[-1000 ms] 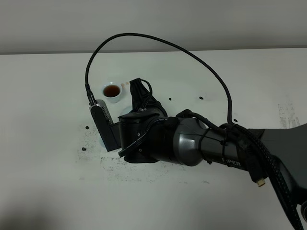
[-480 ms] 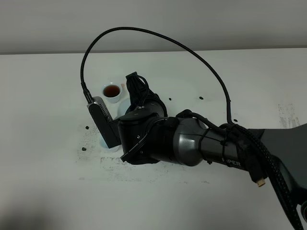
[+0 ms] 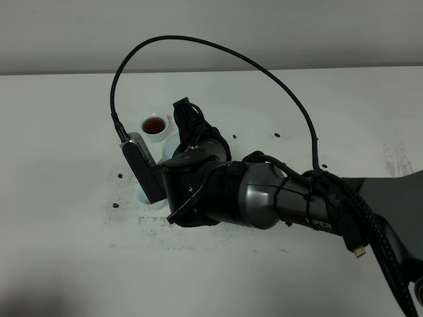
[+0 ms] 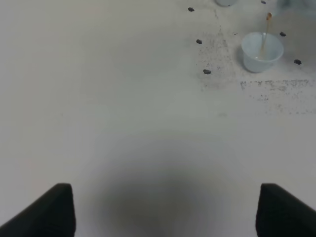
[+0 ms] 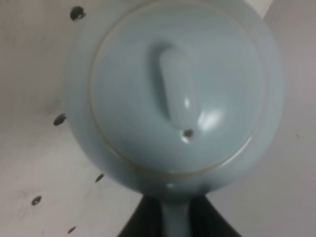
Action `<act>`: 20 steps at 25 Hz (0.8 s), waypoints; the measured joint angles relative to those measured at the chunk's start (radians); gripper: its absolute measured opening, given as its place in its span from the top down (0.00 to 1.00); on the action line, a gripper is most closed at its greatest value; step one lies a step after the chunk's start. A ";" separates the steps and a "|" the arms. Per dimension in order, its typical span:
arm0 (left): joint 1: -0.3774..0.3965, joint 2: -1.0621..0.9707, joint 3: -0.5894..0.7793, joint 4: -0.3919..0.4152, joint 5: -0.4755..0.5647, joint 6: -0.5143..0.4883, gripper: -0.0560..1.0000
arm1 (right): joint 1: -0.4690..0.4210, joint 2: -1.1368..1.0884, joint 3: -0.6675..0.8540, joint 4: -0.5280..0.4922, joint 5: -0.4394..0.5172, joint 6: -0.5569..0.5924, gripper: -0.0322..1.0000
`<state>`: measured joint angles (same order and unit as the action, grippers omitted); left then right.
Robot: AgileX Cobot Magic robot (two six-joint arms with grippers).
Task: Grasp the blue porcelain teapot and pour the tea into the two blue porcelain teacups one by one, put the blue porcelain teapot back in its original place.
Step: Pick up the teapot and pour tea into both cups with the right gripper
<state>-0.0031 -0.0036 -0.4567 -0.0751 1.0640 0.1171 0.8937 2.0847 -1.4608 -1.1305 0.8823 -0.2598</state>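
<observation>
— So where does the spout sit relative to the near teacup (image 4: 262,51)?

— Directly above it; a thin amber stream (image 4: 265,33) falls in, with little tea showing inside yet. Behind it, toward the desk's far edge, the other teacup (image 3: 154,126) already holds dark tea.

— And the grippers?

— Left gripper (image 4: 163,207) spread, empty. Right gripper (image 5: 176,217) pinches the blue porcelain teapot (image 5: 177,94) by its handle.

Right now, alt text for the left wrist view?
A thin stream of tea falls into a small pale-blue teacup standing on the white table, far from the camera. Dark specks dot the table around it, and two dark fingertips of the left gripper stand wide apart, holding nothing.
</observation>
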 joint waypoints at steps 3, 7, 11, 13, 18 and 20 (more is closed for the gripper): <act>0.000 0.000 0.000 0.000 0.000 0.000 0.24 | 0.000 0.000 0.000 -0.001 0.000 0.000 0.89; 0.000 0.000 0.000 0.000 0.000 0.000 0.24 | 0.000 0.000 0.000 -0.001 0.007 0.000 0.89; 0.000 0.000 0.000 0.000 0.000 0.000 0.24 | 0.000 0.000 0.000 -0.001 0.024 -0.004 0.89; 0.000 0.000 0.000 0.000 0.000 0.000 0.24 | 0.002 0.000 0.000 0.000 0.030 -0.016 0.89; 0.000 0.000 0.000 0.000 0.000 0.001 0.24 | 0.011 0.000 0.000 0.001 0.033 -0.023 0.89; 0.000 0.000 0.000 0.000 0.000 0.001 0.24 | 0.011 0.000 0.000 0.001 0.033 -0.027 0.89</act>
<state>-0.0031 -0.0036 -0.4567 -0.0751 1.0640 0.1182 0.9048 2.0847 -1.4608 -1.1296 0.9150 -0.2866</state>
